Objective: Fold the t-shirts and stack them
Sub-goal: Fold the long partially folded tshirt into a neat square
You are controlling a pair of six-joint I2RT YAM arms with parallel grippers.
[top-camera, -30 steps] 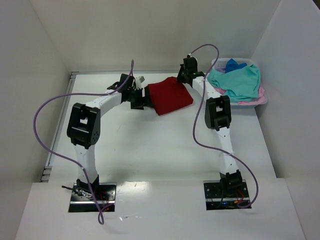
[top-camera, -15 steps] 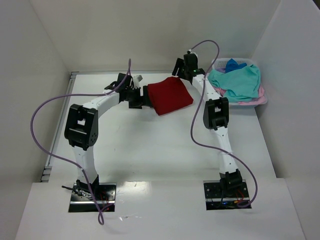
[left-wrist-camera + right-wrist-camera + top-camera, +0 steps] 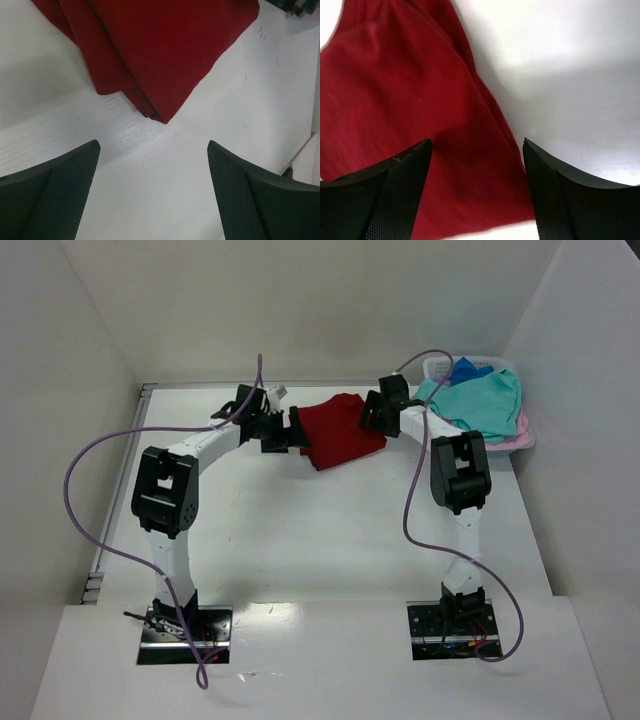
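Folded red shirt (image 3: pixel 340 430) is lying flat at the far middle of the table (image 3: pixel 300 530), longer side running roughly left-right and slightly skewed, right between the two claws. Left claw (image 3: pixel 296 429) is sitting just off its left edge, jaws spread and gripping nothing; in the wrist view a folded corner is pointing into the gap but is not reaching between the jaws. Right claw (image 3: pixel 372 412) is hovering over the right edge, also released, with cloth under it and nothing pinched. This fold is looking done to me. The remaining shirts, teal shirt (image 3: pixel 480 405) on top, are heaped in the basket (image 3: pixel 527 436) at far right, just beyond the right claw, so the right arm is the nearer one for the next pick and the left is well apart from it.
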